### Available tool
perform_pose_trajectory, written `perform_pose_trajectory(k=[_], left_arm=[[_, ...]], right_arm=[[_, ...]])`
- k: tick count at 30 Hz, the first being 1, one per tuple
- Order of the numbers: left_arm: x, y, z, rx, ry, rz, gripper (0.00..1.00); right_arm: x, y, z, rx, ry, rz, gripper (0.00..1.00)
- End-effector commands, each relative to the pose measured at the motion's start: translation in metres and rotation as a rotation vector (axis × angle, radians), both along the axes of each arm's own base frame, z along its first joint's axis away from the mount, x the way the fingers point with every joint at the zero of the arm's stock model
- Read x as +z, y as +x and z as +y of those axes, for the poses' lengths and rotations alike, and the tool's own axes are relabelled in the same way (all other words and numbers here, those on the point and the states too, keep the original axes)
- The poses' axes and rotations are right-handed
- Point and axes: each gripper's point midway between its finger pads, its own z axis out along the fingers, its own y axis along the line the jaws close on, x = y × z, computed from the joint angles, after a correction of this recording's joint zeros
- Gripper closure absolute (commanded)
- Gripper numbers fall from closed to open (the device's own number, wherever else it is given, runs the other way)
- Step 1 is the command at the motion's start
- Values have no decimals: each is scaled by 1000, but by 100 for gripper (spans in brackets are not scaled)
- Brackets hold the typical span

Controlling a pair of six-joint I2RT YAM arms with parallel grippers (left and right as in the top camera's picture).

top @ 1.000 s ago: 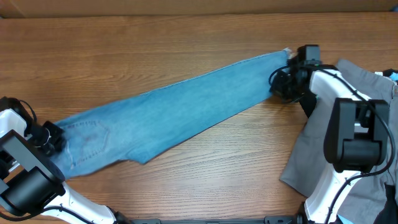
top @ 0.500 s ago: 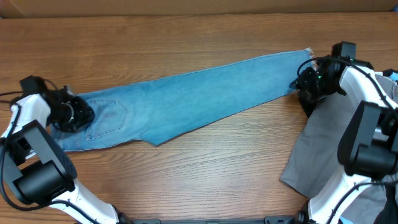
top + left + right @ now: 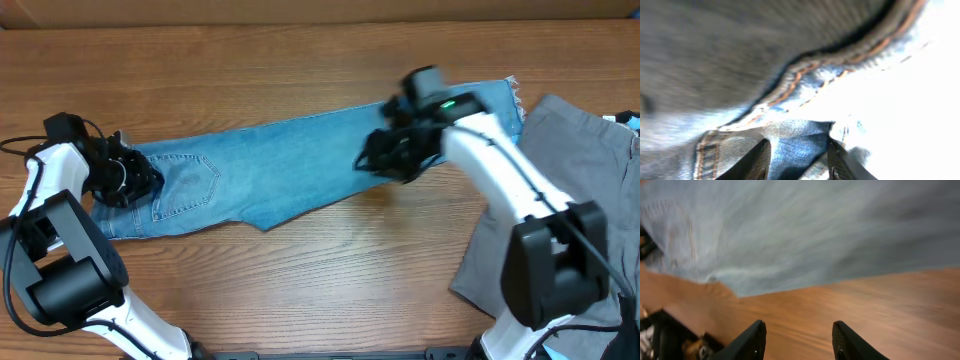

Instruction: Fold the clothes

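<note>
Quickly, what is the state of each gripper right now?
Left gripper: open, at the waistband of the jeans, denim in the gap.
Right gripper: open, holding nothing, over the jeans leg.

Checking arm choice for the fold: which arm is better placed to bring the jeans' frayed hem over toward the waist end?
Right, probably. The right hand hovers open over the jeans leg, on the hem side; the left hand is at the far end by the pocket.
</note>
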Motion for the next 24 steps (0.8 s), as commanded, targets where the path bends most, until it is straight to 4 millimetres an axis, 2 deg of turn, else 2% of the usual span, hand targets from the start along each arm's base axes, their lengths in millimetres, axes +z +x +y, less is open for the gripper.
perform_pose_trajectory(k=[1, 5, 10, 13, 18, 21, 24], left_arm=[[12, 8, 9, 10, 27, -27, 59], [12, 9, 9, 11, 27, -28, 58], [12, 8, 8, 12, 21, -25, 59], [13, 7, 4, 15, 0, -23, 59], [23, 13, -2, 10, -47, -50, 60], [32, 17, 0, 9, -44, -54, 61], [41, 20, 2, 9, -41, -59, 61]], right_arm=[[-23, -36, 39, -45, 12, 123, 54], [-32, -64, 82, -11, 67, 142, 54], [-34, -77, 122, 13, 136, 98, 48], [-38, -78, 131, 1, 148, 101, 47], [-71, -83, 134, -57, 119, 217, 47], [-76, -85, 150, -2, 212, 250, 48], [-80, -86, 155, 15, 241, 269, 48]])
